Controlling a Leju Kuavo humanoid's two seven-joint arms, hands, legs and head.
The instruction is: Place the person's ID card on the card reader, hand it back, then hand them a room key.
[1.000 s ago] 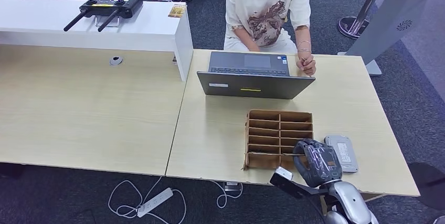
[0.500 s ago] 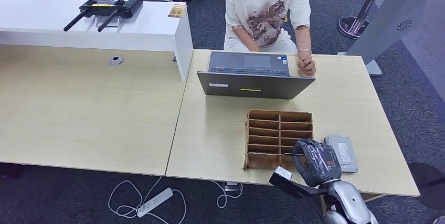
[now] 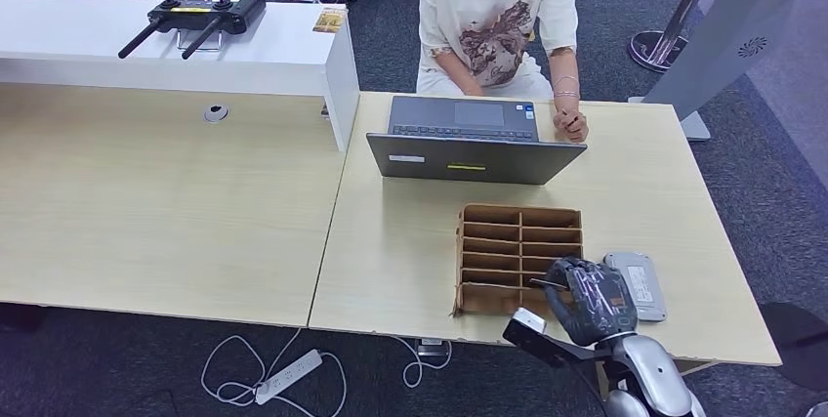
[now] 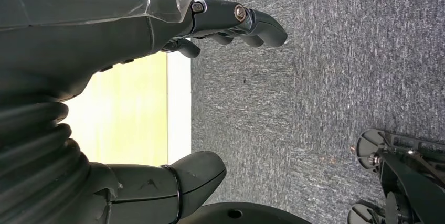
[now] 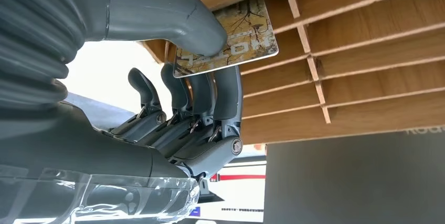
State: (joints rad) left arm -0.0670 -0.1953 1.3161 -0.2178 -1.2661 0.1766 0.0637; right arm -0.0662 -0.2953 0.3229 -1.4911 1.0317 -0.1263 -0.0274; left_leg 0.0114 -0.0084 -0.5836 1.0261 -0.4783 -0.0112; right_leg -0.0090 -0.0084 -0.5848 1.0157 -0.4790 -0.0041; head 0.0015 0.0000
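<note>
1 room key [image 5: 231, 40] now lifted from the organiser [image 3: 519, 256] by the right hand [image 3: 591, 300].

Wooden card rack [image 3: 520, 259]: bare matt slats. Desk [image 3: 625, 183] beneath it: pale wood-grain, smooth matt. Card [image 5: 225, 43] before the rack: glossy, printed. Right hand [image 5: 178, 93] holding it: smooth grey plastic. Laptop [image 3: 476, 156] behind the rack: matt grey.

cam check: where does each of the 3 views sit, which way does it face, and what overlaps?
Head: high, looking down on the desk; right hand by wooden rack.
Left wrist: behind left hand, facing the carpet.
Right wrist: behind the right hand, thumb on card, facing the rack.
Shared: head and right wrist show rack and laptop.
</note>
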